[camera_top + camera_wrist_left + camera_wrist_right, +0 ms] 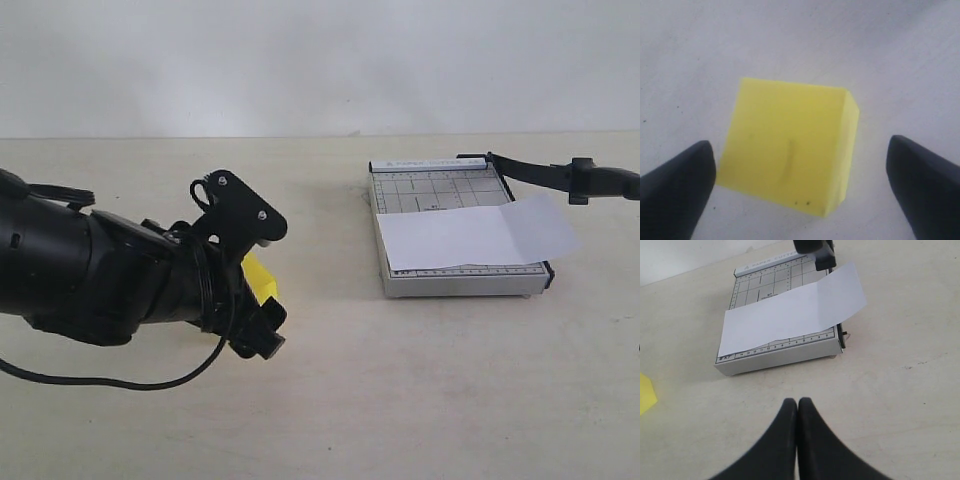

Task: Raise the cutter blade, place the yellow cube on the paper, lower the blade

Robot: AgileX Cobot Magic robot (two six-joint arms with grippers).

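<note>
The left claw [799, 144] hangs wide open astride the yellow cube [785, 125] toward the table's [400, 400] left edge, poised to pinch it. The cutter blade [540, 172] looks raised (baring the paper [480, 232], far right); the right claw [798, 404] is closed, empty.

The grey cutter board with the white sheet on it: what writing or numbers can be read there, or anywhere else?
"PAPER CUTTER": on the far strip of the cutter board, last letters unclear.
Ruler numbers along its near edge: too small to read.
Labels in its grid: blurred, unreadable.
The paper and the yellow cube: no writing.
</note>
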